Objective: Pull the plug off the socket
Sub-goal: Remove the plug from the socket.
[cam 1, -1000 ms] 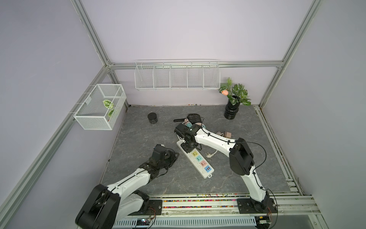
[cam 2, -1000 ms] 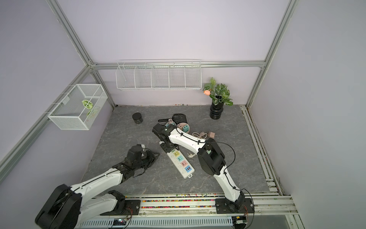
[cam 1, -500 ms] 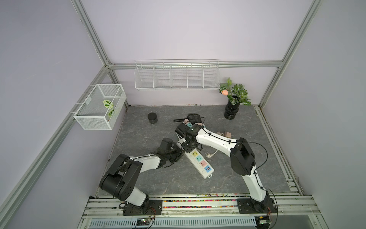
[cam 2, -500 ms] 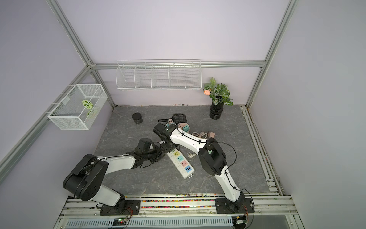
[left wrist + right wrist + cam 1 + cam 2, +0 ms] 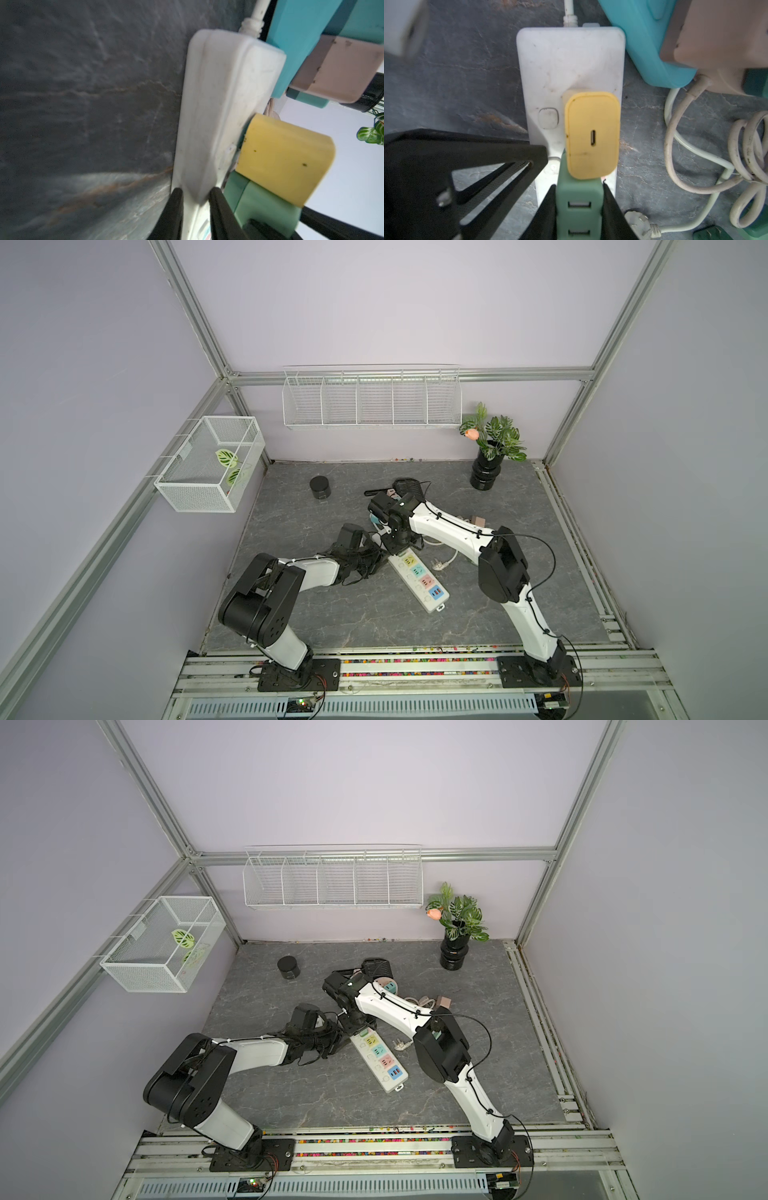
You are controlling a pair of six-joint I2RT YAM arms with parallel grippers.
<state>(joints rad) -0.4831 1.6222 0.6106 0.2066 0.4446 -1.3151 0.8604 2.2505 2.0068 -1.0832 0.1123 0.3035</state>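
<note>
Leaves (image 5: 225,456) lie inside the white mesh basket (image 5: 195,495) hung on the side wall, and a leafy plant (image 5: 498,437) stands in the black vase (image 5: 483,479) at the far corner of the table (image 5: 519,593). The right gripper (image 5: 579,187) is clenched on the green plug (image 5: 578,199), which sits in the white power strip (image 5: 571,68) just beside a yellow plug (image 5: 591,141), while the left gripper (image 5: 195,190) pinches that strip's long edge.

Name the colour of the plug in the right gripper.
Green plug; clearest in the right wrist view.

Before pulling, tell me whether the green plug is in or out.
In: the green plug sits against the power strip, no prongs showing.
</note>
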